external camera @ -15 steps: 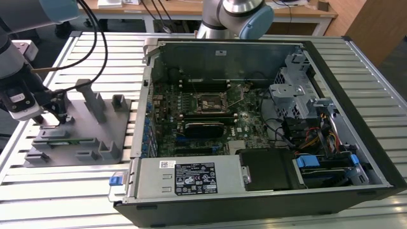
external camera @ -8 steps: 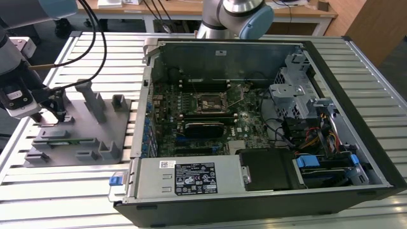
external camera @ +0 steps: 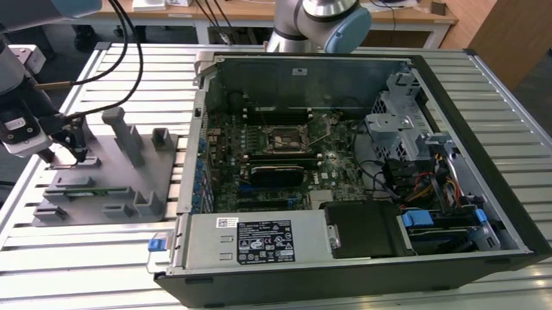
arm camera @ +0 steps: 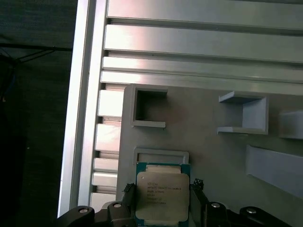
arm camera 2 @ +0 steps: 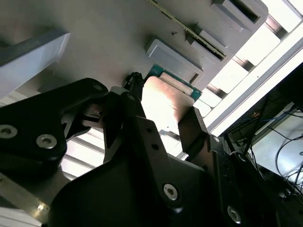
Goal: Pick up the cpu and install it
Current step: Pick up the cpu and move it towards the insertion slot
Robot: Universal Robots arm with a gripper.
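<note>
Hovering low over the grey fixture plate (external camera: pixel 103 171) at the exterior view's left, the gripper (external camera: pixel 67 155) straddles the cpu (arm camera: pixel 162 196). The chip is held above the plate, silver lid up. The tool clamps it. The open computer case (external camera: pixel 483 161) stands apart.

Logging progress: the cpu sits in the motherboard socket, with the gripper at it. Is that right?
No: the cpu is held above the grey fixture plate, not in the socket, with the gripper at it; the first wrist view shows this.
</note>
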